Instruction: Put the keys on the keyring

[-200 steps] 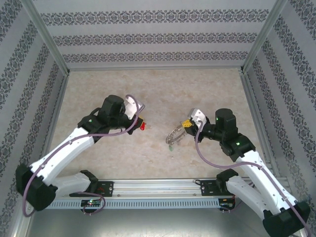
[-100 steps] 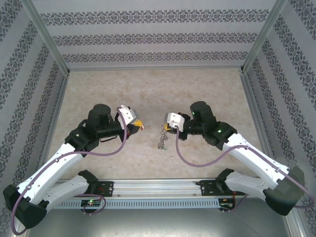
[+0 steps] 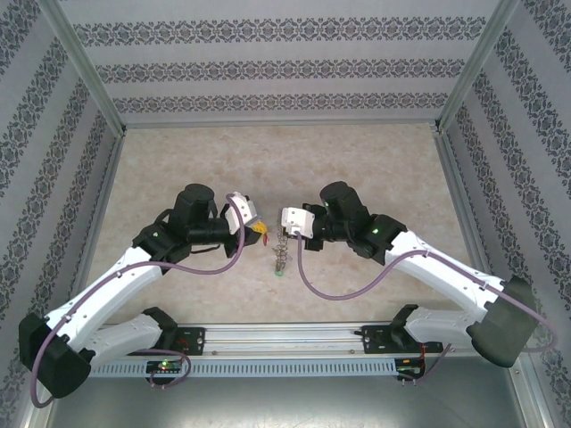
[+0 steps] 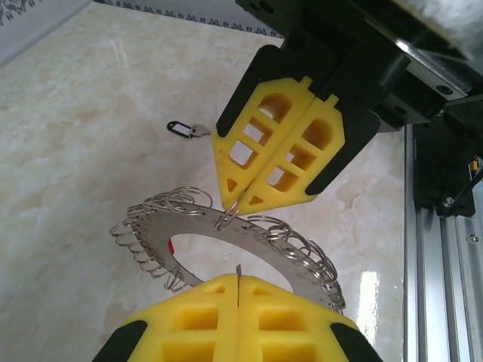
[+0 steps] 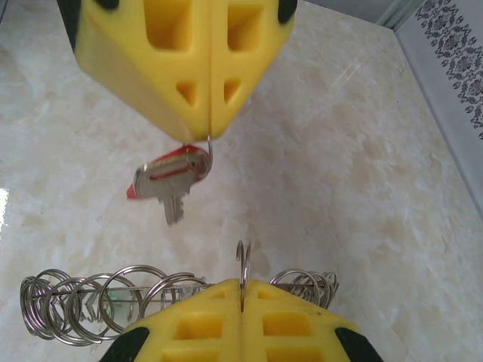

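While the two arms faced each other over the middle of the pale marbled bench (image 3: 375,160), the right claw (image 4: 232,205) was clamped fully shut on one of the small wire loops fringing the large flat grey metal keyring (image 4: 196,228). This let the ring hang below its fingertips with the fringed rim turned toward the partner arm. Opposite, the left claw (image 5: 209,134) was likewise closed tight. It pinched a thin wire hoop from which a tiny silver key and a red plastic tag dangled near the ring. Held this way, the two pieces appeared to be presented tip to tip, probably so that the key's hoop could be hooked onto a loop of the ring. Whether a second key hung behind the first could not be told. Both arms were stretched forward and bent inward at the elbow, with the wrists turned so that the claws pointed at each other, almost touching. A small silver key with a black tag (image 4: 179,128) lay on the bench well apart.
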